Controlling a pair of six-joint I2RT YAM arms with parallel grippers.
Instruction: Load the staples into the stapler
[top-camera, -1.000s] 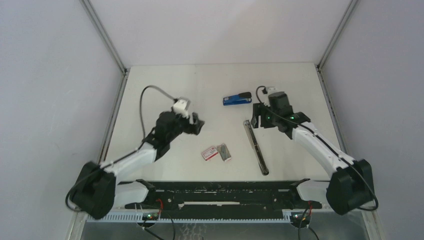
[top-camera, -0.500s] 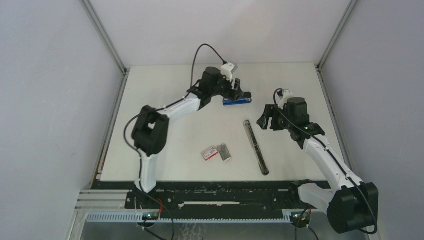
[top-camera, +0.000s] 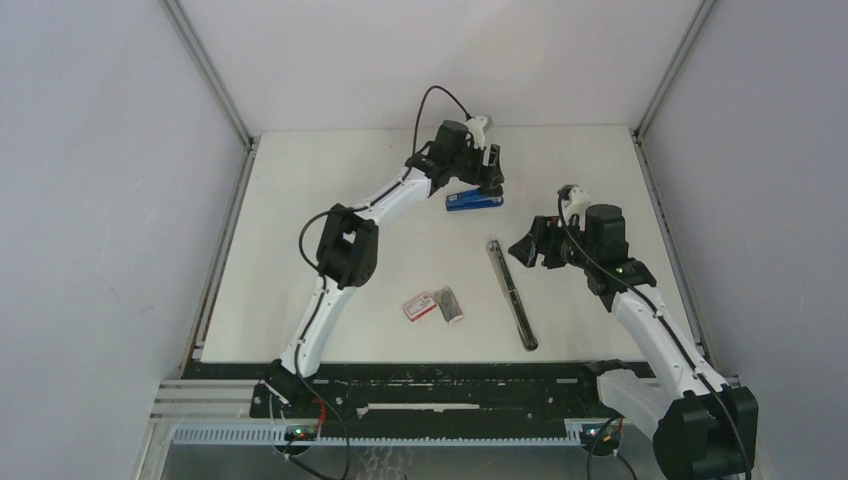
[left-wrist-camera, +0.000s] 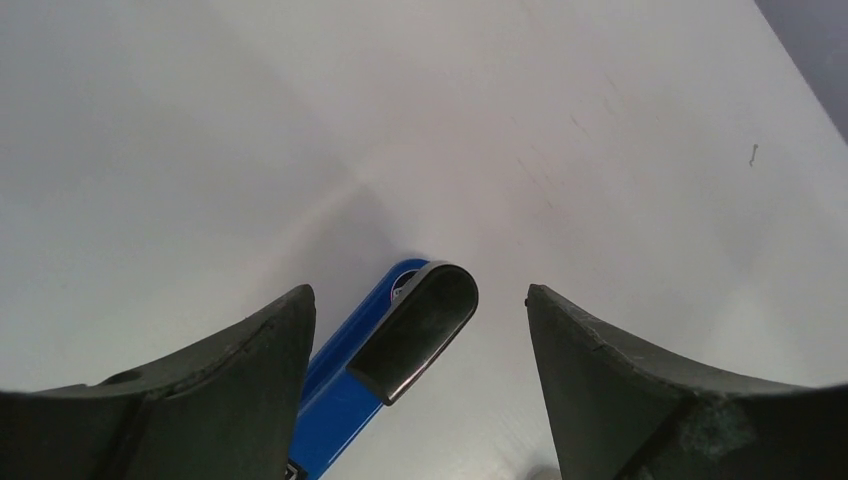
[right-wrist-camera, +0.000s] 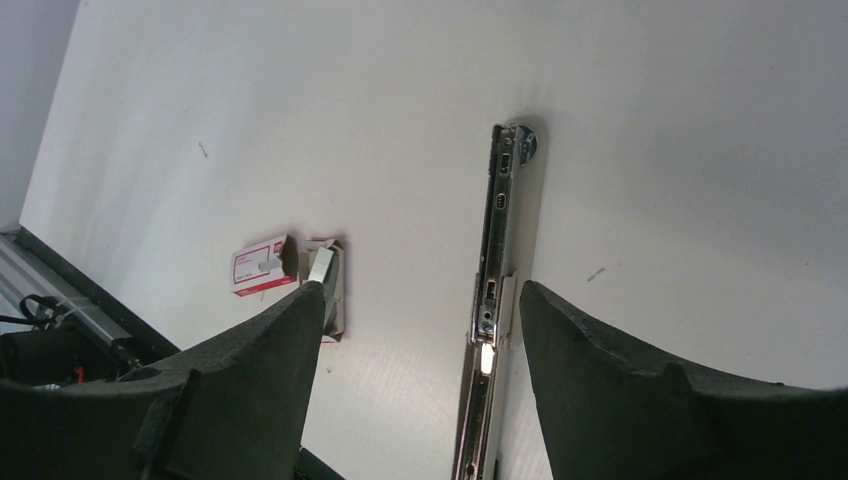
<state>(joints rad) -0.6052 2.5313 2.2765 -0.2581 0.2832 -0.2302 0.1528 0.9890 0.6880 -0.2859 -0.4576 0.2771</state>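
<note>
A blue stapler (top-camera: 473, 200) with a black end lies at the far middle of the table. My left gripper (top-camera: 487, 172) is open right above it. In the left wrist view the stapler (left-wrist-camera: 345, 395) lies between the spread fingers of that gripper (left-wrist-camera: 418, 292), nearer the left one, untouched. The red-and-white staple box (top-camera: 419, 306) and its grey tray (top-camera: 449, 305) lie near the front middle. My right gripper (top-camera: 528, 243) is open and empty beside the far end of a long metal rail (top-camera: 511, 292). The right wrist view shows the rail (right-wrist-camera: 495, 260), box (right-wrist-camera: 262, 266) and tray (right-wrist-camera: 328, 290) below the gripper (right-wrist-camera: 420, 285).
The white table (top-camera: 320, 230) is walled by grey panels on the left, back and right. A black mounting rail (top-camera: 440, 385) runs along the near edge.
My left arm has swung from the left middle of the table out to the far side, ending over the blue stapler. My right gripper has turned a little, its fingers staying nearly in place.
</note>
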